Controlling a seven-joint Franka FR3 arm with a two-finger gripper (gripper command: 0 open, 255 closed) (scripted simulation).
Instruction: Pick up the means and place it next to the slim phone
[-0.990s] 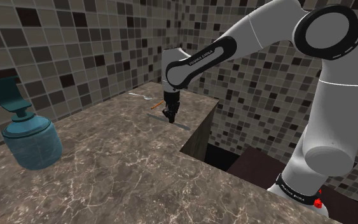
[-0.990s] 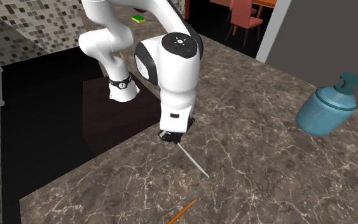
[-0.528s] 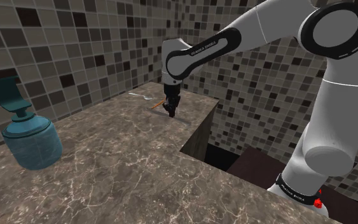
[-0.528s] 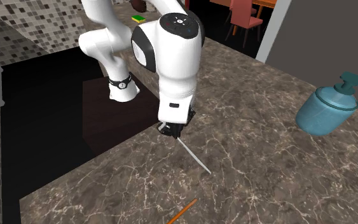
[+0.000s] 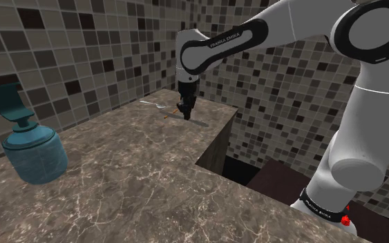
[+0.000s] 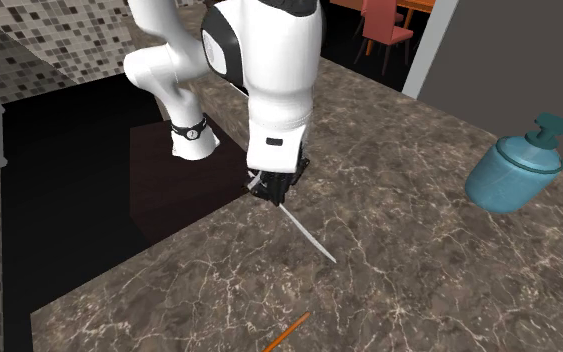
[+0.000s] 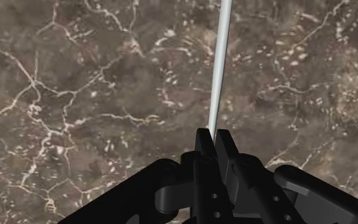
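In the wrist view, the end effector [image 7: 212, 136] is clenched on a thin grey rod [image 7: 220, 57]. The second exterior view shows an orange pencil [image 6: 286, 332] on the desk [image 6: 419, 260], apart from the rod.

White letters reading FRANKA EMIKA run along the arm's dark forearm band [image 5: 224, 39]

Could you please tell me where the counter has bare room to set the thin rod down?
Bare: the broad marble counter stretch between the teal bottle and the gripper. Crowded: the far end, where the orange stick and white utensil lie by the held pale rod.
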